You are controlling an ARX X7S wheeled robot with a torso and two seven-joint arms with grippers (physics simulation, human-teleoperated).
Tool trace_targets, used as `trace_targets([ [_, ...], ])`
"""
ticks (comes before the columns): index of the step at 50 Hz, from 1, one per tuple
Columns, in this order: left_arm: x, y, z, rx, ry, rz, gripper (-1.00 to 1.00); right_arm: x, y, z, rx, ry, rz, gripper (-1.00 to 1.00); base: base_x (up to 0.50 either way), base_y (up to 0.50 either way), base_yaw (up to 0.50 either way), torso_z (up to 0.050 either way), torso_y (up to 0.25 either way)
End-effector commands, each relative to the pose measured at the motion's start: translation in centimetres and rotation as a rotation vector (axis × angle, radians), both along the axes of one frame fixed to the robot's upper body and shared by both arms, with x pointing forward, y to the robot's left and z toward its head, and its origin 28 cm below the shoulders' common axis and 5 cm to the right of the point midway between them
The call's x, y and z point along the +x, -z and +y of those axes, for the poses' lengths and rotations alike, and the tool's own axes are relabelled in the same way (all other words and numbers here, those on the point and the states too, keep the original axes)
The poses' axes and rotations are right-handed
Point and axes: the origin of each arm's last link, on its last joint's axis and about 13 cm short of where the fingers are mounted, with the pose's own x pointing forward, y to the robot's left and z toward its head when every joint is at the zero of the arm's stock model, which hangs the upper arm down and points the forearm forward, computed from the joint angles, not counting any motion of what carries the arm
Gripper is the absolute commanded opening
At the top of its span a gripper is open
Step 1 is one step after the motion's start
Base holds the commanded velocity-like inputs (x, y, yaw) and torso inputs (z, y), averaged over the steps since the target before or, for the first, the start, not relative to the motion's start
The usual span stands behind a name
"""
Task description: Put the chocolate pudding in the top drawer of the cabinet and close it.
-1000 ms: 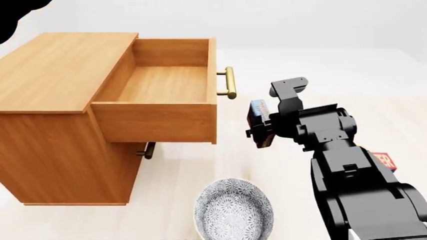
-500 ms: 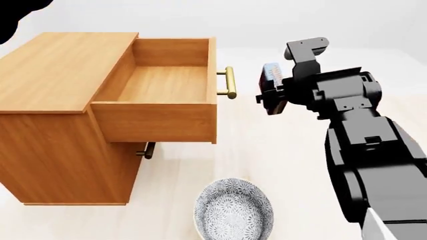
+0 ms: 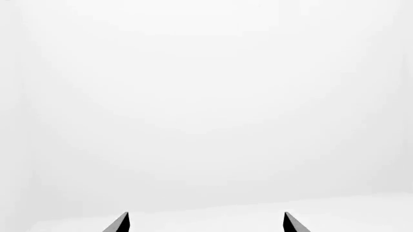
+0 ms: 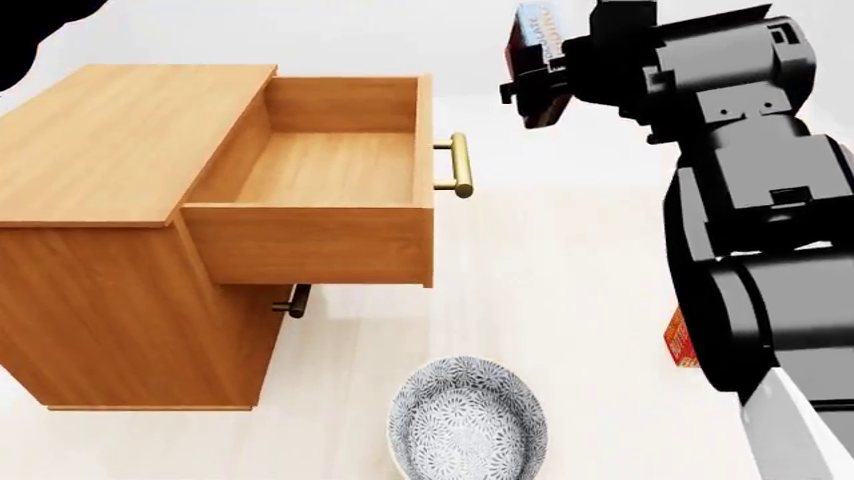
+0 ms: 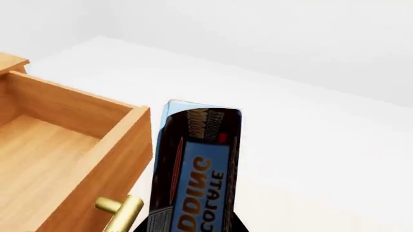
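The right claw (image 4: pixel 545 75) is clamped on the chocolate pudding (image 4: pixel 530 40), holding the little carton up in the air, above and off to the side of the brass handle (image 4: pixel 461 165) of the top drawer (image 4: pixel 320 235). That drawer stands pulled well out of the cabinet (image 4: pixel 107 150), its wooden floor bare. From the right wrist view the pudding (image 5: pixel 197 169) hangs just beside the drawer's front corner. A patterned bowl (image 4: pixel 467 420) sits low on the pale surface (image 4: pixel 561 290), and a red box (image 4: pixel 681 340) peeks from behind the right arm. The left claw (image 3: pixel 205 223) shows only two dark fingertips (image 3: pixel 119 223), spread apart, holding nothing.
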Motion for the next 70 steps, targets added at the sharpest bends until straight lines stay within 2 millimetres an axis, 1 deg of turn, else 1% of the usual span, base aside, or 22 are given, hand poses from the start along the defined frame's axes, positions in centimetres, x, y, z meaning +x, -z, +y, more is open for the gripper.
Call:
trace_targets([
  [1, 0.0, 0.0, 0.0, 0.0, -0.002, -0.008, 1.0, -0.4, -3.3, 2.0, -0.01, -0.071, -0.086, -1.0, 0.0, 0.0, 0.0, 0.0, 0.0],
  [10, 0.0, 0.0, 0.0, 0.002, -0.004, -0.014, 1.0, -0.6, -4.0, 4.5, 0.011, -0.153, -0.105, -1.0, 0.0, 0.0, 0.0, 0.0, 0.0],
  [17, 0.0, 0.0, 0.0, 0.001, -0.012, -0.014, 1.0, -0.8, -3.8, 6.4, 0.024, -0.214, -0.105, -1.0, 0.0, 0.0, 0.0, 0.0, 0.0],
  [28, 0.0, 0.0, 0.0, 0.0, -0.021, -0.013, 1.0, -1.3, -3.8, 8.4, 0.033, -0.28, -0.097, -1.0, 0.0, 0.0, 0.0, 0.0, 0.0],
  [44, 0.0, 0.0, 0.0, -0.001, -0.04, -0.012, 1.0, -1.5, -2.1, 10.2, 0.04, -0.327, -0.066, -1.0, 0.0, 0.0, 0.0, 0.0, 0.0],
  [50, 0.0, 0.0, 0.0, -0.003, -0.047, -0.009, 1.0, -1.5, -1.3, 10.5, 0.033, -0.334, -0.049, -1.0, 0.0, 0.0, 0.0, 0.0, 0.0],
  [70, 0.0, 0.0, 0.0, -0.004, -0.059, -0.001, 1.0, -1.8, 0.4, 11.6, 0.018, -0.366, -0.006, -1.0, 0.0, 0.0, 0.0, 0.0, 0.0],
])
